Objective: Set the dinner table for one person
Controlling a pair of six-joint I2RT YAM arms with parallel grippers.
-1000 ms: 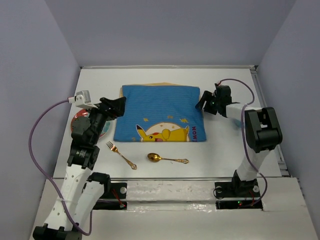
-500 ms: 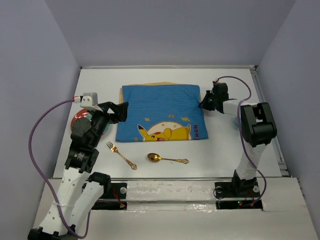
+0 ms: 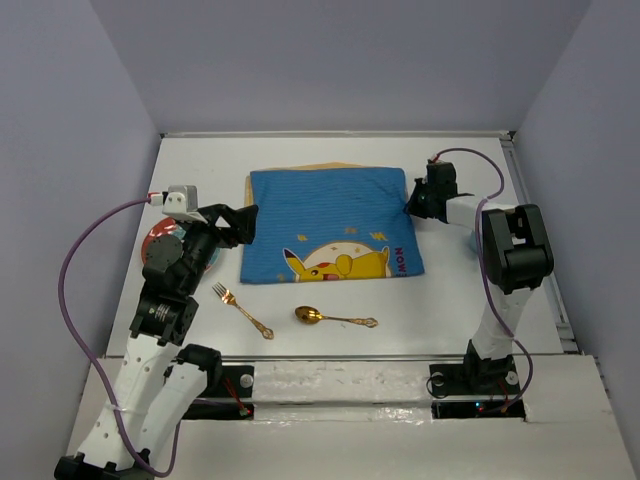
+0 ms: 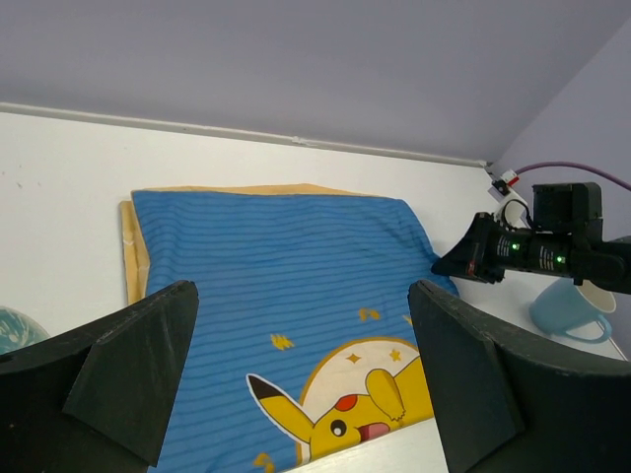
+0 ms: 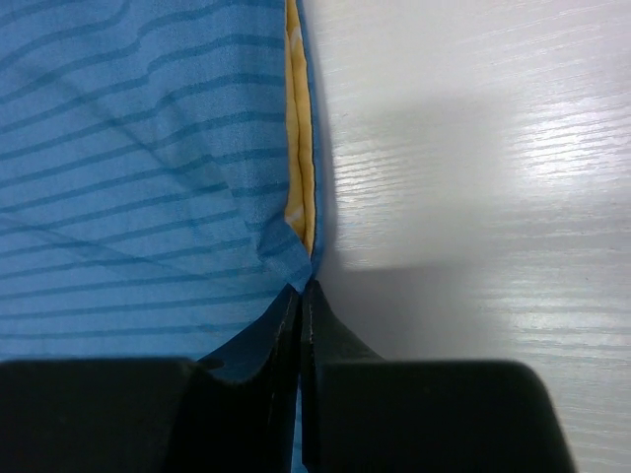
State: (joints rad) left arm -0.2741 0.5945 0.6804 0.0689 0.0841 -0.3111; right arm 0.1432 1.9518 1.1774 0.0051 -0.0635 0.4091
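Observation:
The dinner table (image 3: 450, 300) is a white tabletop. A blue cartoon-printed placemat (image 3: 330, 225) lies on its middle, slightly skewed. My right gripper (image 3: 413, 205) is shut on the placemat's right edge; in the right wrist view the closed fingers (image 5: 296, 325) pinch the blue cloth (image 5: 148, 148) where its yellow lining shows. My left gripper (image 3: 240, 225) hovers open over the placemat's left edge, and its wrist view looks across the placemat (image 4: 286, 256) between wide-apart fingers (image 4: 128, 365). A gold fork (image 3: 242, 310) and gold spoon (image 3: 335, 318) lie near the front edge.
A red-rimmed teal plate (image 3: 160, 240) sits at the left, partly under my left arm. A light blue cup (image 4: 572, 310) stands to the right of the placemat, behind my right arm. Grey walls close in the table on three sides.
My right gripper has shut on the placemat's right edge, and the placemat has shifted to the right and turned a little. My left gripper has turned a little, staying open.

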